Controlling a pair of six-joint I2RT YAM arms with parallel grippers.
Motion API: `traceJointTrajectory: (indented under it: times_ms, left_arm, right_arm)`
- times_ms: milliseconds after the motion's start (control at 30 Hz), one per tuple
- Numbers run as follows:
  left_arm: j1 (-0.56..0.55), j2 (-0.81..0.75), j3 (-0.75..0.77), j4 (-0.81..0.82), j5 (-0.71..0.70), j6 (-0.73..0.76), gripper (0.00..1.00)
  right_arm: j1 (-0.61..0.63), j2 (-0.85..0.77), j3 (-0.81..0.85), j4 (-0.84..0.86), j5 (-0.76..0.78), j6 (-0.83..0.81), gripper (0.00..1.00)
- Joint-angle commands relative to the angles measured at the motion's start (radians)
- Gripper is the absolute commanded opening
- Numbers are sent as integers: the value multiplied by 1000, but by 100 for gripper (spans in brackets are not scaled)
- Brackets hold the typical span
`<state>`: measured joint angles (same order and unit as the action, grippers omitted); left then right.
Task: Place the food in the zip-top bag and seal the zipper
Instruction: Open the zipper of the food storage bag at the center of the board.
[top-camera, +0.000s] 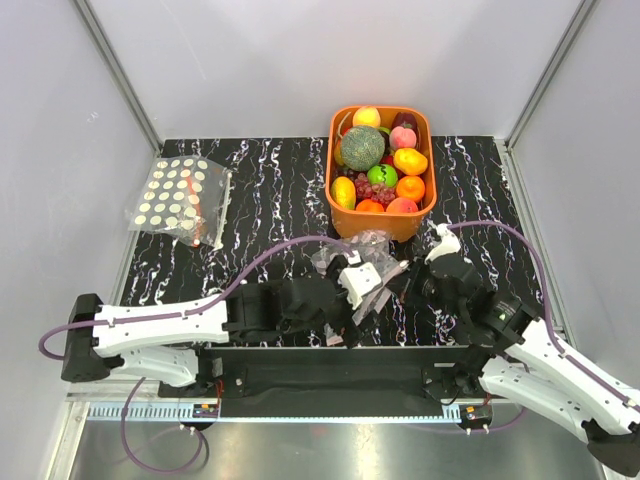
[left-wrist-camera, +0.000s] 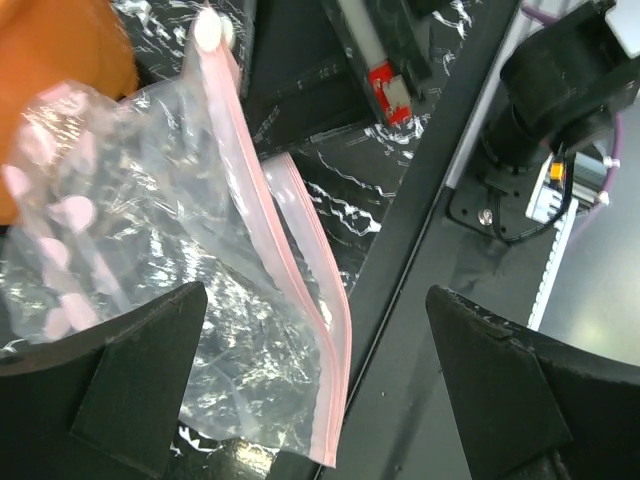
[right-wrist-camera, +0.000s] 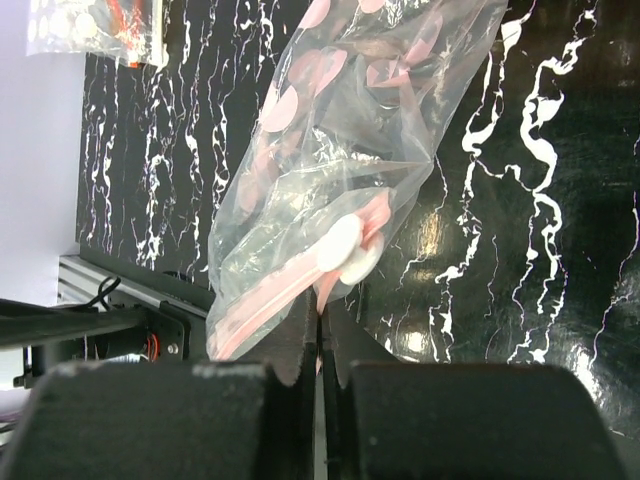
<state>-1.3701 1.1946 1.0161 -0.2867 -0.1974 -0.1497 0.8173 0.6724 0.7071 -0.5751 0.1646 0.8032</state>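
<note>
Your desk (top-camera: 260, 190) is a glossy black slab veined with white like marble, and it is walled in by pale panels. The white-shelled left arm (top-camera: 160, 325) and right arm (top-camera: 550, 365) reach in from the near edge and meet at mid-desk.

At the far side you have an orange plastic basket (top-camera: 382, 226), rectangular with rounded corners. It is heaped with smooth toy fruit, including a netted green melon (top-camera: 362, 147) and an orange (top-camera: 410, 188). The pieces underneath are mostly hidden.

Far left lies the clear bag with cream-white dots (top-camera: 180, 195), flat and crinkled, with an orange-red strip along one edge.

The zip-top bag (right-wrist-camera: 340, 130) is just in front of the basket, between the two end effectors. It is thin, wrinkled clear film with pale pink dots. From above you see only a crumpled patch of it (top-camera: 350, 255), because the wrists cover the rest.

Its zipper (left-wrist-camera: 275, 240) is a narrow pink band, and in the left wrist view the two lips stand apart along part of it. A small white rounded piece sits at one end, but you cannot tell what it is.

The right end effector (right-wrist-camera: 320, 335) has its black fingers pressed together, pinching the zip-top bag by that pink mouth edge. The left end effector (left-wrist-camera: 312, 295) is spread wide and grips nothing. The bag's mouth edge lies ahead between its fingers, which look matte black and wedge-shaped.
</note>
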Motion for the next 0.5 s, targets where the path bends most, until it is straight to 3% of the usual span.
traceJointTrajectory:
  times_ms: [0, 267, 467]
  left_arm:
    - [-11, 8, 64, -37, -145, 3, 97]
    - [-15, 109, 119, -84, -275, -21, 88]
    - [-32, 143, 151, -78, -254, -48, 84]
  right_arm:
    - [8, 3, 35, -29, -31, -12, 0]
    - [8, -56, -9, -34, -51, 24, 0]
    - [9, -47, -8, -43, -54, 30, 0]
